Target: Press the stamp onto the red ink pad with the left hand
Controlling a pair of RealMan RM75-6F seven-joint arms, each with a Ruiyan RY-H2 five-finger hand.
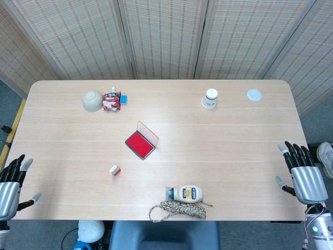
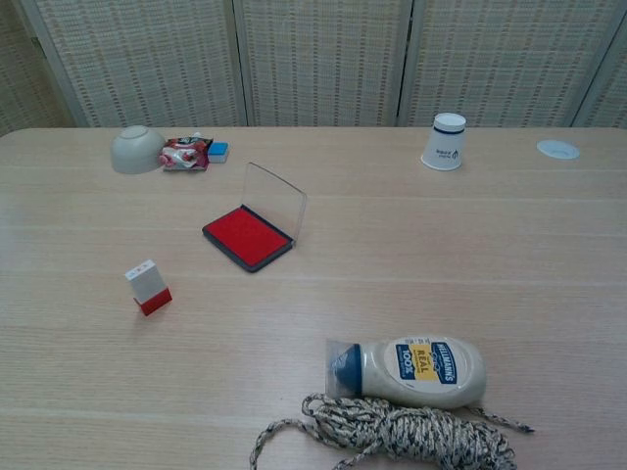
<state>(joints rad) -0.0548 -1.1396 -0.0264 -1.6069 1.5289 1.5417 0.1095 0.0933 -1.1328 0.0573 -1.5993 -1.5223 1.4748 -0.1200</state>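
The left hand (image 1: 10,185) is cut by the head view's edge, and the chest view shows neither hand. There the rope (image 2: 392,436) runs off the bottom edge (the packet's (image 2: 184,154) print is too small to read).

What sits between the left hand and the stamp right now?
Nothing: bare table in the head view between the open left hand at the near-left edge and the upright stamp. The chest view omits the hand.
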